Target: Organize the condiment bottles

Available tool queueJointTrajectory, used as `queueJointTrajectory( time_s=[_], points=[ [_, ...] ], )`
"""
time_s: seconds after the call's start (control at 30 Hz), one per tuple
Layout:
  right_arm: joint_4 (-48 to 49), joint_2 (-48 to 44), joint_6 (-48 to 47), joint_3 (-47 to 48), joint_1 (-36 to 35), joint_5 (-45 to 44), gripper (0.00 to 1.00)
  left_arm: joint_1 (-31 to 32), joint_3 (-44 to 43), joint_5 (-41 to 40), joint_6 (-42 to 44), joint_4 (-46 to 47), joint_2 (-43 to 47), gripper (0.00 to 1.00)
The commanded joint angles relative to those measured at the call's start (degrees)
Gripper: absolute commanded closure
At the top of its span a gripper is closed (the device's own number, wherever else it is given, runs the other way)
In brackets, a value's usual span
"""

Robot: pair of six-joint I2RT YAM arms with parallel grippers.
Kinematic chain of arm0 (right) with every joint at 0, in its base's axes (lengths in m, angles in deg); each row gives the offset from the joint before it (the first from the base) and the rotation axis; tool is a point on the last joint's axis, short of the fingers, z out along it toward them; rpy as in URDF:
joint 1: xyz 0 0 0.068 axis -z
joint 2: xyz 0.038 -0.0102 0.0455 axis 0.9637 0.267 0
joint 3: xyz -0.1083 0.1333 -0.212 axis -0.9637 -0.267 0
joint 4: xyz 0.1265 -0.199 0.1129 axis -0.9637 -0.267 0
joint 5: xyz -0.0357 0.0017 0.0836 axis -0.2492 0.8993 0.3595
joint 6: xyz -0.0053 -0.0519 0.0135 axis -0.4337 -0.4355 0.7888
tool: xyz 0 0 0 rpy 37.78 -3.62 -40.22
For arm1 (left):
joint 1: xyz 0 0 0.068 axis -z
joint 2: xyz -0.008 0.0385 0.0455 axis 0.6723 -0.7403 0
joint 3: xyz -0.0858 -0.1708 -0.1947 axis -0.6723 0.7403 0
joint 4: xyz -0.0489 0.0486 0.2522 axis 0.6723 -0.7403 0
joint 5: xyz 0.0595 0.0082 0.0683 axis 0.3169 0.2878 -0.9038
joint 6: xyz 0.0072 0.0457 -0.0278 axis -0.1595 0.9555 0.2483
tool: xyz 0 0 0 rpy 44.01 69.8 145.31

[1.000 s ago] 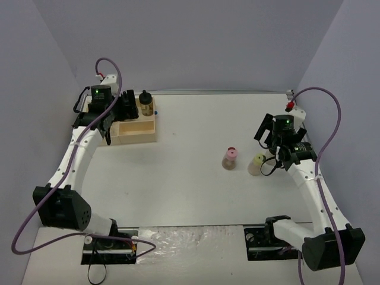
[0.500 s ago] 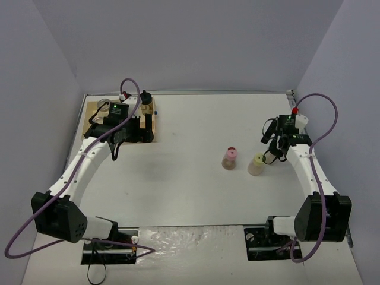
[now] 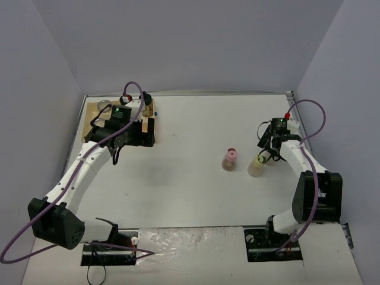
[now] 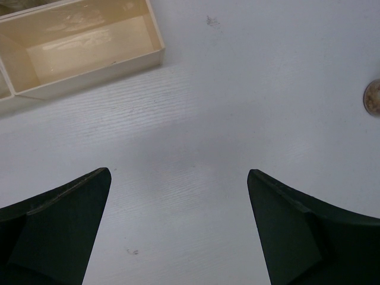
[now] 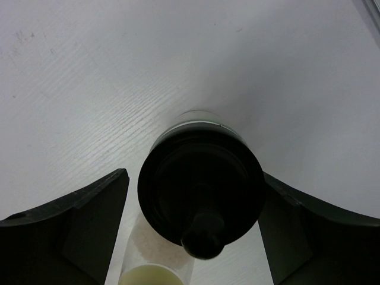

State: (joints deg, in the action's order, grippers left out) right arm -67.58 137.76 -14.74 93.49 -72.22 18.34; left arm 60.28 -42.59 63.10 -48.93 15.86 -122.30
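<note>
In the right wrist view a black-capped condiment bottle (image 5: 202,190) stands between the fingers of my right gripper (image 5: 196,173). The right finger lies against the cap and a thin strip of table shows at the left finger. Just beside it is the yellow-green-capped bottle (image 5: 154,276), also seen from above (image 3: 257,165), with the pink-capped bottle (image 3: 230,158) to its left. My right gripper (image 3: 268,151) hangs over that spot. My left gripper (image 3: 144,132) is open over bare table (image 4: 179,173) beside the wooden tray (image 4: 89,47). A black-capped bottle (image 3: 145,101) and a clear-topped one (image 3: 104,105) sit at the tray.
The tray's near compartments (image 4: 95,35) show nothing inside in the left wrist view. A round beige bottle edge (image 4: 373,98) peeks in at that view's right border. Grey walls close the table on three sides.
My left gripper swung off the tray and rightward onto the table beside it. My right arm drew in over the yellow-green-capped bottle, and its jaws narrowed around the black-capped bottle.
</note>
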Motion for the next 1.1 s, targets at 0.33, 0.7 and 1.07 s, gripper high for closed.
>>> queueJointTrajectory(
  time_s=[0.33,0.7,1.07],
  points=[
    [5.96,-0.68,-7.96,3.04,-2.53,1.54,0.88,1.04,-2.18,-0.2,1.02,2.21,0.4,0.03],
    [7.78,10.39,-23.27,21.95,-20.53,12.69,1.0,0.8,-0.69,-1.84,0.85,2.95,1.49,0.03],
    [7.88,24.66,-32.22,37.43,-36.61,26.17,1.0,-0.59,6.25,-6.33,-1.53,4.76,9.35,0.03]
  ],
)
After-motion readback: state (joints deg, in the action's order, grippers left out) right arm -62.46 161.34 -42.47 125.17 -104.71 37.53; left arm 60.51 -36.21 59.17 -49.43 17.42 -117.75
